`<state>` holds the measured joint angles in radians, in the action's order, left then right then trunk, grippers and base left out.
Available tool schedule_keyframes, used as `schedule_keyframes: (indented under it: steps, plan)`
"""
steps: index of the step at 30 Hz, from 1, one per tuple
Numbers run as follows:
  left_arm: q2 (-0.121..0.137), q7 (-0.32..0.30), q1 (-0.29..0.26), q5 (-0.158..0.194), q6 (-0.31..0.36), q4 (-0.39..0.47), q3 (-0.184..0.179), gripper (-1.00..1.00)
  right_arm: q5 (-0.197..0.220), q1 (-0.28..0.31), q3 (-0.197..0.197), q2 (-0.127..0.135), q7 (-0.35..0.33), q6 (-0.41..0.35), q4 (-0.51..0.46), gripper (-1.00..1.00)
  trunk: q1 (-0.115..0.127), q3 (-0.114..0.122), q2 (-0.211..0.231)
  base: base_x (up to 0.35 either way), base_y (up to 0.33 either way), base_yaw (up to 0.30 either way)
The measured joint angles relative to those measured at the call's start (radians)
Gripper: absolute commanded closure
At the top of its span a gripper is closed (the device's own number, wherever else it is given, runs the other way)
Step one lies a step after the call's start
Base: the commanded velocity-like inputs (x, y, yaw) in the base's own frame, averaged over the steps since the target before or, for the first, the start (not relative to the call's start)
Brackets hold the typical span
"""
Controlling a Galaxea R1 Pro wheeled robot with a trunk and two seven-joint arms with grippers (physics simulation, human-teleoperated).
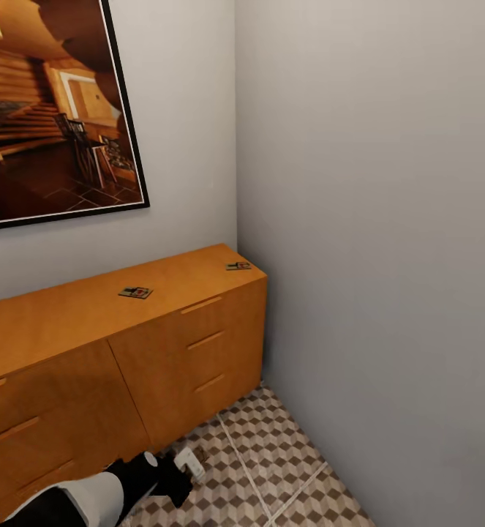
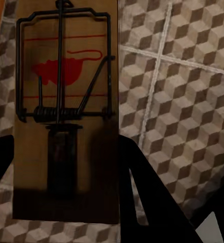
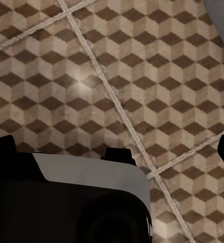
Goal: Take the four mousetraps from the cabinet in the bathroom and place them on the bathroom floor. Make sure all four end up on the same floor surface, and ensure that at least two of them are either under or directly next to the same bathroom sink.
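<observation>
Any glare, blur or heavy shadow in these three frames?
Head view: even, soft light, no glare; the two mousetraps on the cabinet are small and soft. Left wrist view: the held mousetrap is sharp, its near end in dark shadow by the left pincer. Right wrist view: a faint bright patch on the bathroom floor.

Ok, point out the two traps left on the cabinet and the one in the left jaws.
Near trap (image 1: 136,293), head view: middle of its board.
Far trap (image 1: 238,266), head view: middle of its board, by the cabinet's end.
Held trap (image 2: 66,71), left wrist view: red mouse print.
</observation>
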<state>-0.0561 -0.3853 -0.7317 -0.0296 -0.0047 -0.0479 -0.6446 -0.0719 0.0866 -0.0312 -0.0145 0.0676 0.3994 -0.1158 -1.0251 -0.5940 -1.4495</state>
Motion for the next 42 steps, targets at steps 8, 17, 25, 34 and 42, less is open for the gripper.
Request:
schedule_keyframes:
  steps: [8,17,25,34,42]
  plan:
    - [0.003,0.201,0.126,0.058,-0.186,-0.022,0.009,1.00,0.000,0.000,0.000,0.021,0.002,0.086,-0.003,-1.00,0.000,0.000,0.000,0.000,0.000,0.000]
    - [0.040,0.370,0.246,0.225,-0.458,-0.025,0.016,1.00,-0.001,0.000,0.000,0.023,0.005,0.124,-0.067,-1.00,0.000,0.000,0.000,0.000,0.000,0.000]
    - [0.080,0.388,0.320,0.439,-0.621,-0.028,0.016,1.00,-0.003,0.000,0.001,0.023,0.008,0.098,-0.195,-1.00,0.000,0.000,0.000,0.000,0.000,0.000]
    - [0.115,0.400,0.351,0.466,-0.692,-0.028,0.015,1.00,-0.002,0.000,0.001,0.020,0.008,-0.062,-0.369,-1.00,0.000,0.000,0.000,0.000,0.000,0.000]
    - [0.115,0.444,0.358,0.484,-0.697,-0.027,0.015,1.00,-0.002,0.000,-0.002,0.020,0.006,-0.039,-0.387,-1.00,0.000,0.000,0.000,0.000,0.000,0.000]
